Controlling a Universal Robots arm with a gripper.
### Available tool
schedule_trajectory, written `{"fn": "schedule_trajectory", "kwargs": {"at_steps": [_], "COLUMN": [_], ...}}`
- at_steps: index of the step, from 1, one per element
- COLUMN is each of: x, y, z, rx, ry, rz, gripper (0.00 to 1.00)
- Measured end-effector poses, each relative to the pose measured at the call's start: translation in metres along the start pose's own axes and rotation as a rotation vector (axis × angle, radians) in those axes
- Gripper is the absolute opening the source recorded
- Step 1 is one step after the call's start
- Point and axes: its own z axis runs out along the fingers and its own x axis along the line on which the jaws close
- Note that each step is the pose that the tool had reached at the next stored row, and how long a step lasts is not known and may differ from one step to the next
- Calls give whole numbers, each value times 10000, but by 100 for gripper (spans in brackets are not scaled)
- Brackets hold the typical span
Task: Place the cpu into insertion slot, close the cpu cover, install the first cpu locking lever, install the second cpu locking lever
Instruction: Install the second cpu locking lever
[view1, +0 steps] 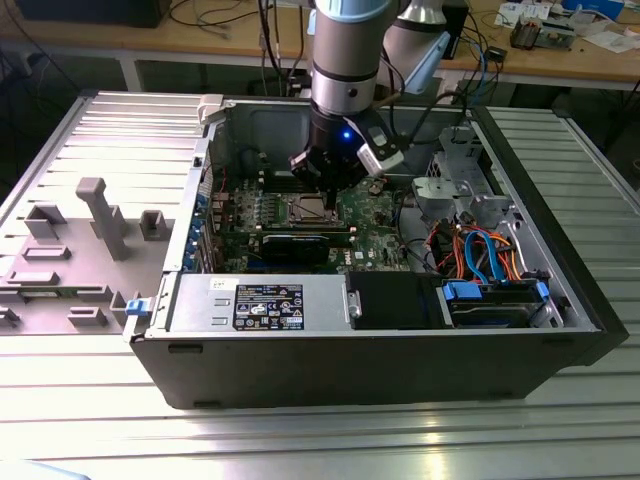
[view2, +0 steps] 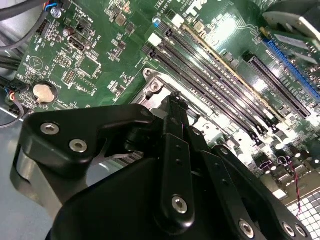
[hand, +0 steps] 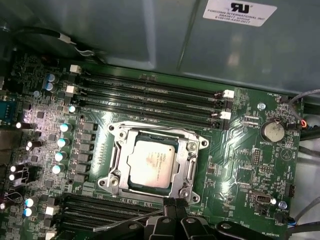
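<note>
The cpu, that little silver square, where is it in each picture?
Exterior view: the cpu sits in the socket under the gripper.
First wrist view: mid-picture, inside the metal frame.
Second wrist view: I can't make it out behind the gripper.
Shared landmark: the long black memory slots.

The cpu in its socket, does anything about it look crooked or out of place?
Nothing stands out. The cpu lies flat and square in the insertion slot, edges parallel to the metal frame. The gripper sits at the frame's edge.
</note>
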Motion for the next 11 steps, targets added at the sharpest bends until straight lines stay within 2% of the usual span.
{"fn": "schedule_trajectory", "kwargs": {"at_steps": [11], "x": [12], "y": [-71], "z": [3], "rx": [0], "ry": [0], "rz": [0], "gripper": [11]}}
